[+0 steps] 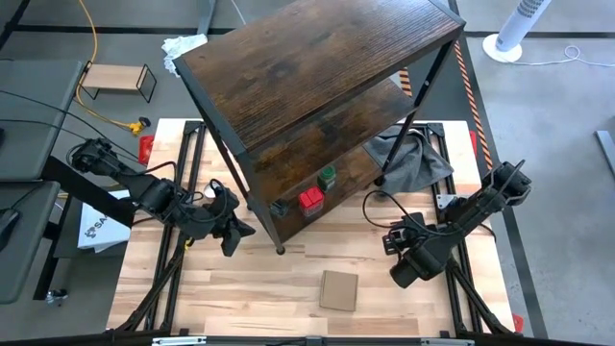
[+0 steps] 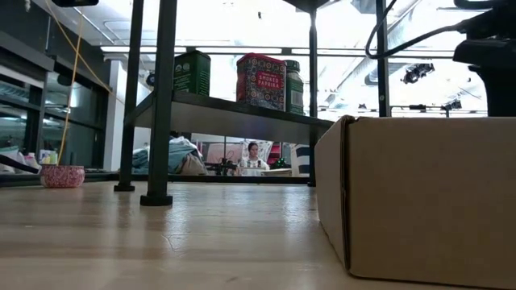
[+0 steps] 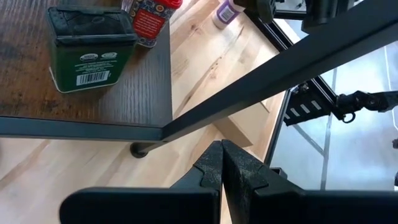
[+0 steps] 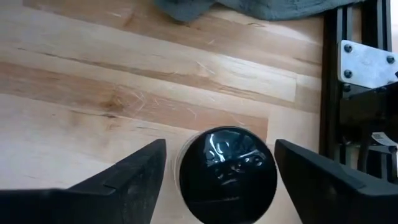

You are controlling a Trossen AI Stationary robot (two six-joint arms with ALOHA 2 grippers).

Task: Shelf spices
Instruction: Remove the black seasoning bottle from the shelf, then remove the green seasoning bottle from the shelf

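Currently | shelf (image 1: 317, 86): dark tin (image 3: 90, 46), red tin (image 1: 310, 200), green-lidded jar (image 1: 328, 176) placed | right gripper (image 4: 214, 171) fingers spread around black-lidded jar (image 4: 227, 174) on table (image 1: 259, 288) | left gripper (image 3: 222, 165) clenched, empty | purple-lidded jar (image 3: 224, 12) unshelved

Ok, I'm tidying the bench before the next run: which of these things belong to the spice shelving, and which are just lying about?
Job: shelf; red tin, green-lidded jar and dark tin on it; purple-lidded jar; black-lidded jar between the open right hand's fingers.
Lying about: cardboard piece, grey cloth, small rack, pink bowl.
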